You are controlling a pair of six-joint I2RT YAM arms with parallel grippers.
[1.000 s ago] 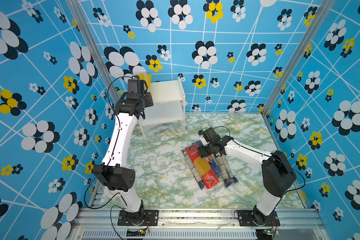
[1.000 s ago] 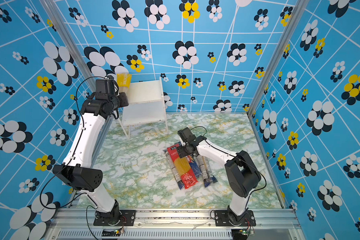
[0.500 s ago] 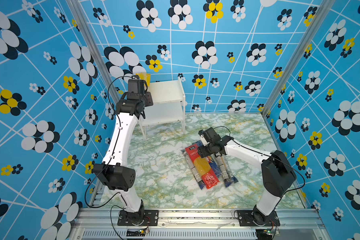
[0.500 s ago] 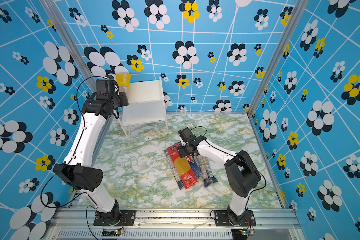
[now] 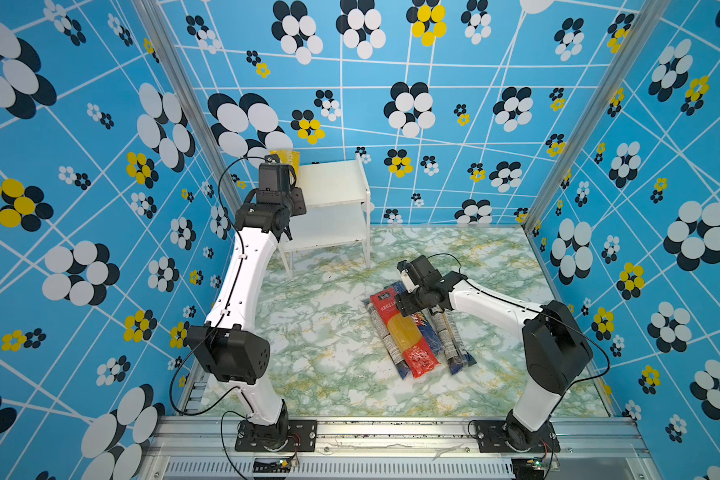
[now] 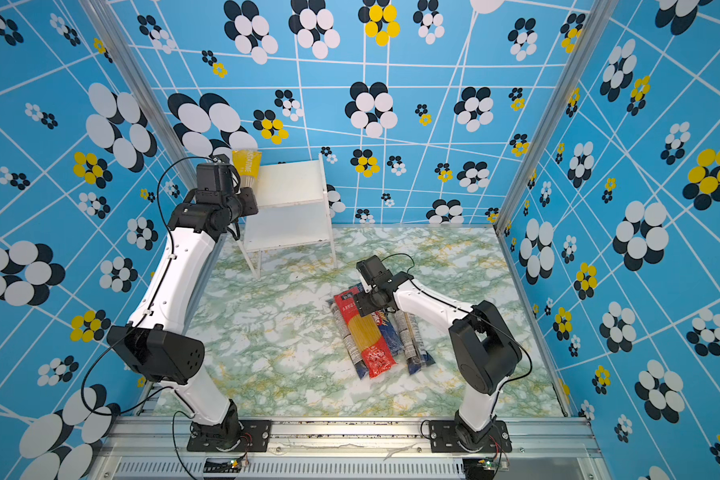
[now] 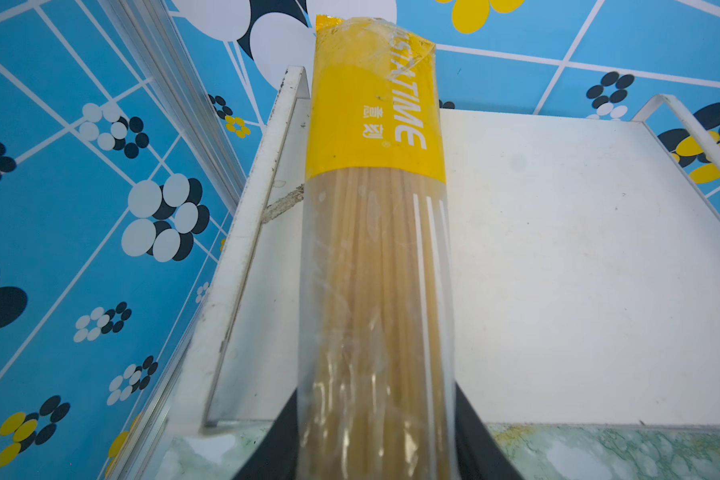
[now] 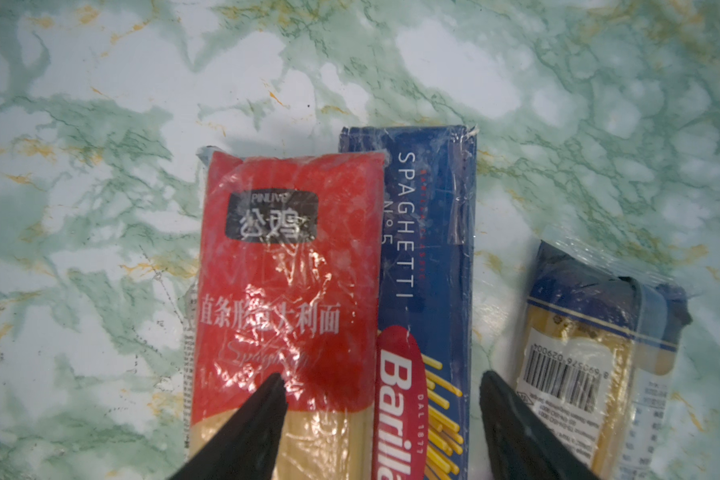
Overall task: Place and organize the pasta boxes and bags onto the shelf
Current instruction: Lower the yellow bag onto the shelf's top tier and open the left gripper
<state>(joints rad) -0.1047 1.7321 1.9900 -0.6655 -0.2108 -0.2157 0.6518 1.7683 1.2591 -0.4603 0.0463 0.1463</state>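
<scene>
Pasta is not yet on either board of the shelf [image 5: 333, 187]; both tiers look bare in both top views, so no placement is finished. The yellow bag [image 7: 375, 249] is closest: it hangs lengthwise over the top board along the shelf's nine o'clock edge, with its printed end poking past the back rail toward twelve. I cannot tell whether it rests on the board or hovers just above it. The left gripper [image 7: 375, 395] is clamped on the bag's near end, a dark jaw pressed against each side.

The shelf stands at about eleven o'clock on the table [image 5: 316, 332]. The other four packs lie in a tight pile at about three o'clock, well apart from it. The red bag [image 8: 292, 270] sits on top, and the dark blue Barilla box [image 8: 429, 249] touches its three o'clock side. A slim text-covered bag [image 8: 591, 345] lies just beside the box, further toward three. A second slim bag [image 5: 385, 338] peeks out from under the red bag's nine o'clock edge.

The right gripper [image 8: 383, 386] hovers over the twelve o'clock end of that pile. Its jaws are spread wide and hold nothing. One tip is over the red bag and the other over the gap beyond the box.

By my reckoning the first of five packs is about to be set down, and four are left to carry over and line up.
</scene>
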